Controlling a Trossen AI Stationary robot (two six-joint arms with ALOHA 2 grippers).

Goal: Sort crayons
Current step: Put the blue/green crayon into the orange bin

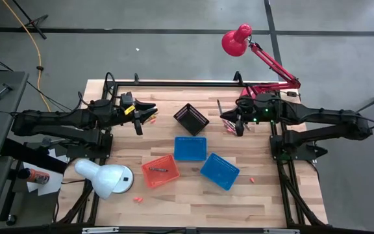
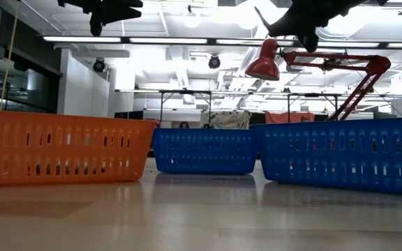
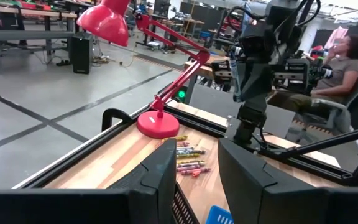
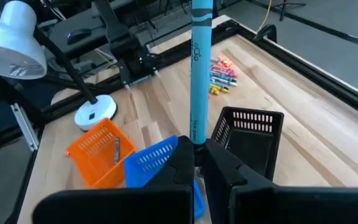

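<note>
You have: two blue square mesh plastic baskets [image 1: 191,148] | one orange square mesh basket [image 1: 160,171] | one black square mesh basket [image 1: 191,117] | two desk lamps, one red [image 1: 236,39], one white [image 1: 105,179] | two dark robot arms | loose wax crayons [image 3: 190,160] too clustered to count

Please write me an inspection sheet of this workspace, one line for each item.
Surface: pale wooden table, carrying baskets and lamps.
Job's things: blue crayon upright in the right pincer; crayon piles, one near the right arm, one near the left arm; dark crayon in the orange mesh basket.
Clutter: black mesh basket; two blue mesh baskets; white desk lamp; red desk lamp.
Grippers: right pincer shut on the blue crayon; left pincer open, empty.
Cables: yellow cable on the floor.
Surroundings: seated person beyond the table.
</note>
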